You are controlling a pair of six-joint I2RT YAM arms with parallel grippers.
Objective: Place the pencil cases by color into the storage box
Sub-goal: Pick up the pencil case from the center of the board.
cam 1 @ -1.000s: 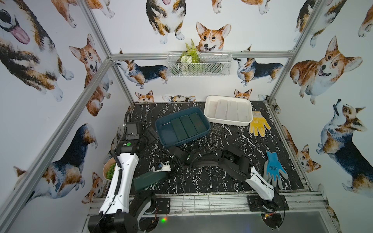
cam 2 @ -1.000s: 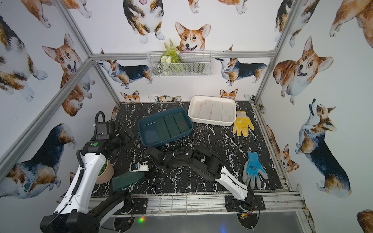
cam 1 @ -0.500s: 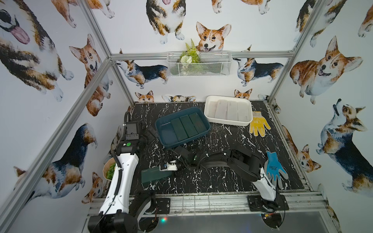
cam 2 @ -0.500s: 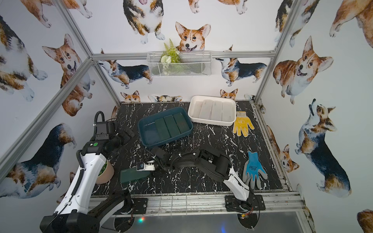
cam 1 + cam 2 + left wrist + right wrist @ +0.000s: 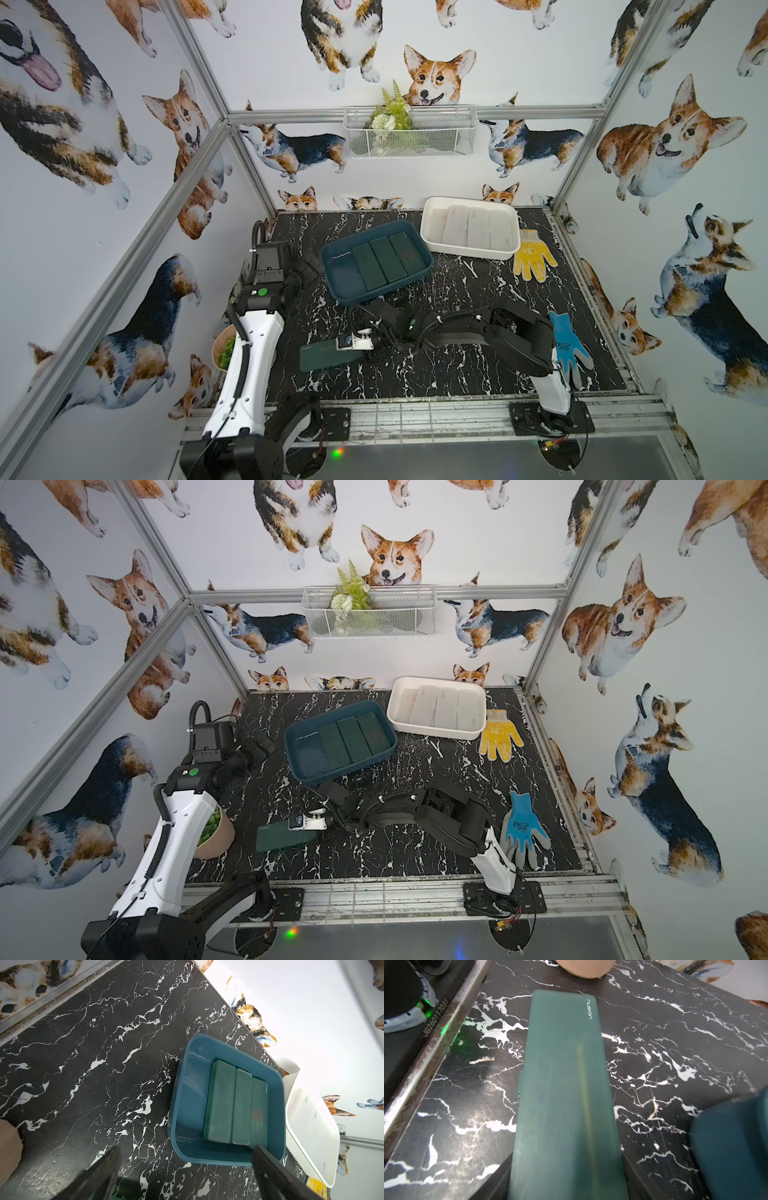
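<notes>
One dark green pencil case [image 5: 324, 356] [image 5: 279, 837] [image 5: 564, 1084] lies near the table's front edge. My right gripper [image 5: 354, 350] [image 5: 308, 827] [image 5: 566, 1178] is shut on its near end, a finger [image 5: 500, 1178] against each long side. Just beyond it stands the blue storage box [image 5: 332, 257] [image 5: 182, 1105] with three dark green cases [image 5: 378, 264] [image 5: 236, 1105] side by side. The white storage box [image 5: 428, 232] at the back holds frosted white cases [image 5: 473, 226]. My left gripper [image 5: 307, 266] [image 5: 187, 1149] hangs open and empty beside the blue box.
A yellow glove [image 5: 532, 257] lies right of the white box. A blue-grey glove [image 5: 567, 349] lies by the right arm's base. A potted plant [image 5: 222, 353] stands at the table's front left. A wire basket [image 5: 409, 131] hangs on the back wall.
The right gripper has narrowed onto the green case and drawn it to the right and slightly away from the front edge. The left arm has moved slightly toward the back.
</notes>
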